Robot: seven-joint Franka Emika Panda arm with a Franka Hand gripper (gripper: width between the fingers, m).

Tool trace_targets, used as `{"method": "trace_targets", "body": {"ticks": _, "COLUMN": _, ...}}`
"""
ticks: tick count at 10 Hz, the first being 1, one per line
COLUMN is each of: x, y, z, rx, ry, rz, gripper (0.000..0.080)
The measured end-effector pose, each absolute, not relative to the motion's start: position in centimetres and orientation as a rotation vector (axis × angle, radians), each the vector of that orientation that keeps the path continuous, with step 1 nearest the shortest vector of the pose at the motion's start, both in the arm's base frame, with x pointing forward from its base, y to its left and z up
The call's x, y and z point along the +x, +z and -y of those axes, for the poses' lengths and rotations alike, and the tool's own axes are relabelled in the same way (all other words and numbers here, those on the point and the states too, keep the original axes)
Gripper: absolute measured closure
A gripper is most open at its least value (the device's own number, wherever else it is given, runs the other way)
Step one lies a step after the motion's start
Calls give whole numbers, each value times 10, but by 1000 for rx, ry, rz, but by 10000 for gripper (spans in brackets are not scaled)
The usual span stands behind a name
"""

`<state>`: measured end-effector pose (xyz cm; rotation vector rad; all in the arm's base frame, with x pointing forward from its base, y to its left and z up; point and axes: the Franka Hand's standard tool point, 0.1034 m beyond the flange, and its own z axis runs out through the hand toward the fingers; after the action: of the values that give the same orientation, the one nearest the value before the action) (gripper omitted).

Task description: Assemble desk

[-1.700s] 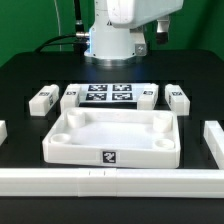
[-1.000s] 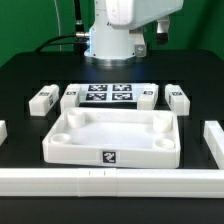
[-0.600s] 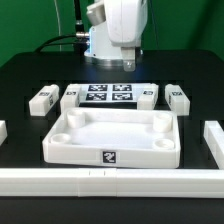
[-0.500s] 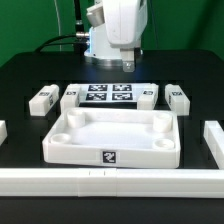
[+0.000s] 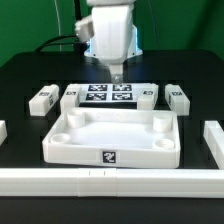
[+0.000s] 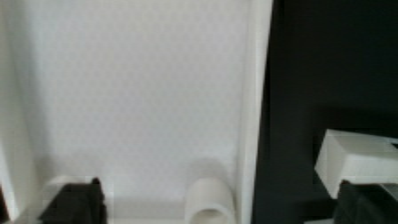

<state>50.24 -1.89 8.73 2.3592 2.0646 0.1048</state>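
Gripper (image 5: 115,76) hangs over the marker board (image 5: 108,95). Fingers are spread wide with nothing between them (wrist view shows the same gap). Desk top (image 5: 75,152) sits open side up on the table (image 5: 30,70), nearer the camera than the board, with a tag on its near wall. Inside it there is only bare white floor and round corner sockets. Four legs (image 5: 42,99) lie outside it, two each side of the board, the inner pair just beside its edges. Rail bars (image 5: 60,181) run along the front.

Bright, even light, soft shadows, washed-out whites; wrist view blurred and rather dim.
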Motion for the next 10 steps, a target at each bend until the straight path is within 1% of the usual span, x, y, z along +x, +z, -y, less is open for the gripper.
{"method": "trace_targets", "body": {"ticks": 3, "x": 494, "y": 52, "z": 35, "rx": 2392, "ry": 97, "rz": -2044, "gripper": 150}}
{"method": "trace_targets", "body": {"ticks": 5, "x": 482, "y": 23, "z": 40, "rx": 2438, "ry": 56, "rz": -2045, "gripper": 150}}
{"method": "trace_targets", "body": {"ticks": 7, "x": 475, "y": 10, "z": 40, "rx": 2458, "ry": 35, "rz": -2049, "gripper": 150}}
{"method": "trace_targets", "body": {"ticks": 8, "x": 474, "y": 7, "z": 41, "rx": 2465, "ry": 31, "rz": -2047, "gripper": 150}}
{"method": "trace_targets", "body": {"ticks": 10, "x": 473, "y": 6, "z": 42, "rx": 2468, "ry": 28, "rz": -2046, "gripper": 150}}
